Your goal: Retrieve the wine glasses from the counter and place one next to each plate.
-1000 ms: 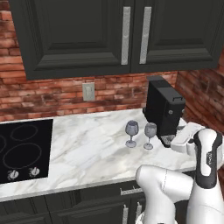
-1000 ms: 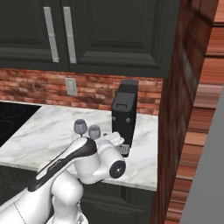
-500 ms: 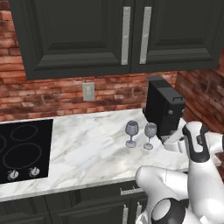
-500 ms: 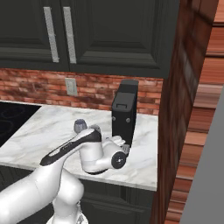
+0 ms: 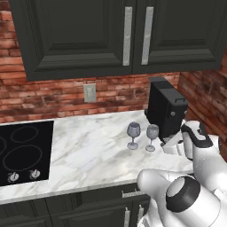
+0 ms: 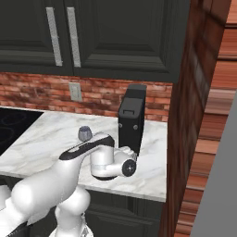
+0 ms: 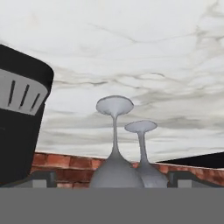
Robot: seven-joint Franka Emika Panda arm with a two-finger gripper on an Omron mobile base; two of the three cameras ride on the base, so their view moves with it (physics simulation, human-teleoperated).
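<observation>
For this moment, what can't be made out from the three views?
- Plates: none on the stretch of counter in the base views, so where the glasses go cannot be judged.
- Second wine glass: in the right base view the arm covers it; one glass bowl peeks above it.
- Glass bowls in the hand view: cut off by the bottom edge.
- Pincer: whether its tips touch a glass is unclear.
</observation>
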